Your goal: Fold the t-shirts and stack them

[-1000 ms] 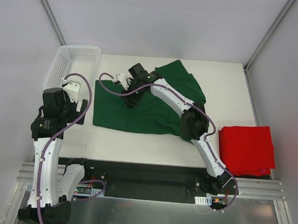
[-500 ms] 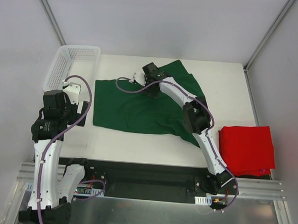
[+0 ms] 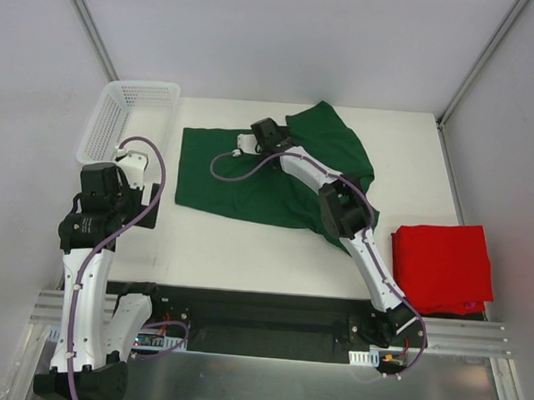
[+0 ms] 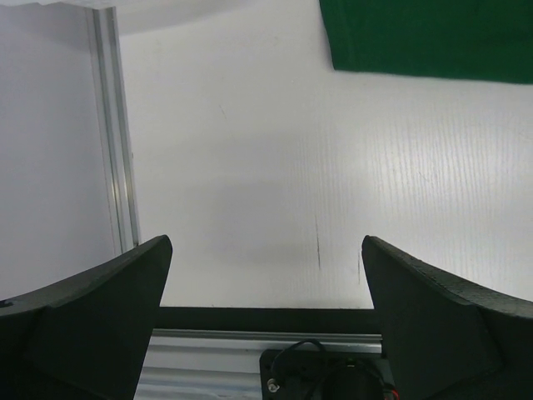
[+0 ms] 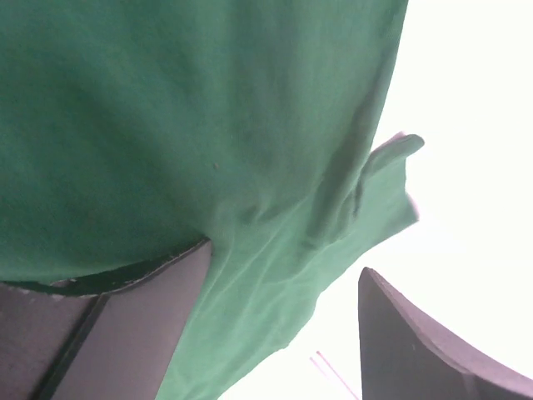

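Green shirt [image 3: 241,185] spread across far middle of table [image 3: 246,253]. Right arm [image 3: 359,241] stretched over it, right gripper [image 3: 257,139] jaws parted, cloth draped on one finger [image 5: 125,333]. Left arm [image 3: 87,253] bent, left gripper [image 4: 265,250] gaping above table. Red shirt [image 3: 443,263] folded, near-right corner.

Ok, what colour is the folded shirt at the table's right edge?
Bright red. The folded cotton t-shirt shows best in the top external view.

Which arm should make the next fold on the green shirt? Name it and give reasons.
Right. The right gripper is open directly over the green shirt. The left gripper, also open, is over the table, off the shirt's corner.
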You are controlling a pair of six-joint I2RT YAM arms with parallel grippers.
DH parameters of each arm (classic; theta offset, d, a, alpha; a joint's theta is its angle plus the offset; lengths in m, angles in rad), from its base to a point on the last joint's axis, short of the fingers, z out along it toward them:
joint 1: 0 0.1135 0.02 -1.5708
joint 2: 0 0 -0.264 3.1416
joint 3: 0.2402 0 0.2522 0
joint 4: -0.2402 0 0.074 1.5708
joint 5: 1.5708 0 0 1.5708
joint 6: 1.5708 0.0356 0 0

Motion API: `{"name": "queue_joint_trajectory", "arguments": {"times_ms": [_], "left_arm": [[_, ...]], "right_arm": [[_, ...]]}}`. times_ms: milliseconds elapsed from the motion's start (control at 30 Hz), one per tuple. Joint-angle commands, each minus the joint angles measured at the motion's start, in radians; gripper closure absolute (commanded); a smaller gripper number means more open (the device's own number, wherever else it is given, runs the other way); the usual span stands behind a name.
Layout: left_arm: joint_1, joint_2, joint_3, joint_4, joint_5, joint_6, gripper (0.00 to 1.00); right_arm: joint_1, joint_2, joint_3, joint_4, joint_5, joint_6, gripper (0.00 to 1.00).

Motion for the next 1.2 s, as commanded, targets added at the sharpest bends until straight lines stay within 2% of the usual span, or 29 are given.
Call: {"name": "queue_joint_trajectory", "arguments": {"times_ms": [0,167,233,300,367,400,433,467,500,567,600,633,700,733,800,833,867,900,967,1033,1067,1167], "left_arm": [[0.005,-0.016,-0.010,-0.006,0.042,-0.030,0.01],[0.006,-0.010,-0.014,-0.005,0.068,-0.044,0.01],[0.005,-0.004,-0.013,-0.005,0.081,-0.047,0.01],[0.005,0.007,-0.008,-0.005,0.093,-0.047,0.01],[0.005,0.016,0.001,-0.005,0.105,-0.045,0.01],[0.005,0.025,0.004,-0.005,0.110,-0.045,0.01],[0.005,0.030,0.009,-0.005,0.122,-0.047,0.01],[0.003,0.033,0.016,-0.005,0.130,-0.044,0.01],[0.003,0.044,0.022,-0.005,0.139,-0.044,0.01],[0.003,0.056,0.039,-0.003,0.165,-0.042,0.01],[0.005,0.068,0.045,-0.005,0.174,-0.044,0.01],[0.003,0.071,0.051,-0.003,0.182,-0.035,0.02],[0.002,0.087,0.070,-0.003,0.202,-0.026,0.02],[0.003,0.094,0.076,-0.005,0.211,-0.013,0.02],[0.000,0.119,0.099,-0.003,0.243,0.004,0.02],[-0.003,0.133,0.108,-0.003,0.252,0.019,0.02],[-0.021,0.149,0.136,-0.003,0.259,0.025,0.02],[-0.040,0.197,0.153,-0.002,0.244,0.028,0.03],[-0.111,0.284,0.214,-0.003,0.214,0.028,0.04],[-0.200,0.343,0.258,0.001,0.127,0.028,0.04],[-0.291,0.405,0.307,0.006,0.095,0.033,0.04],[-0.377,0.552,0.456,0.004,0.064,0.022,0.03]], "right_arm": [[-0.050,0.084,0.067,0.059,0.092,-0.129,0.24],[-0.073,0.088,0.069,0.138,0.128,-0.164,0.24],[-0.079,0.074,0.063,0.238,0.190,-0.169,0.24],[-0.086,-0.007,0.043,0.273,0.241,-0.125,0.24],[-0.090,-0.114,-0.005,0.276,0.263,-0.009,0.24],[-0.096,-0.244,-0.043,0.237,0.269,0.047,0.24],[-0.101,-0.306,-0.049,0.167,0.254,0.111,0.24],[-0.106,-0.366,-0.045,0.066,0.216,0.279,0.24],[-0.119,-0.488,-0.043,-0.146,0.101,0.355,0.24],[-0.133,-0.598,-0.061,-0.341,-0.054,0.520,0.23],[-0.141,-0.645,-0.133,-0.507,-0.228,0.542,0.23],[-0.144,-0.744,-0.187,-0.558,-0.283,0.556,0.12],[-0.147,-0.842,-0.349,-0.619,-0.369,0.563,0.04],[-0.152,-0.944,-0.520,-0.627,-0.394,0.557,0.04],[-0.188,-1.036,-0.671,-0.636,-0.466,0.546,0.04],[-0.204,-1.101,-0.807,-0.635,-0.499,0.547,0.03],[-0.220,-1.132,-0.859,-0.635,-0.509,0.552,0.00],[-0.266,-1.156,-0.912,-0.635,-0.544,0.558,0.11],[-0.331,-1.220,-1.035,-0.629,-0.601,0.553,0.18],[-0.354,-1.264,-1.109,-0.601,-0.590,0.535,0.25],[-0.369,-1.303,-1.187,-0.565,-0.574,0.529,0.26],[-0.376,-1.379,-1.314,-0.485,-0.512,0.507,0.25]]}}
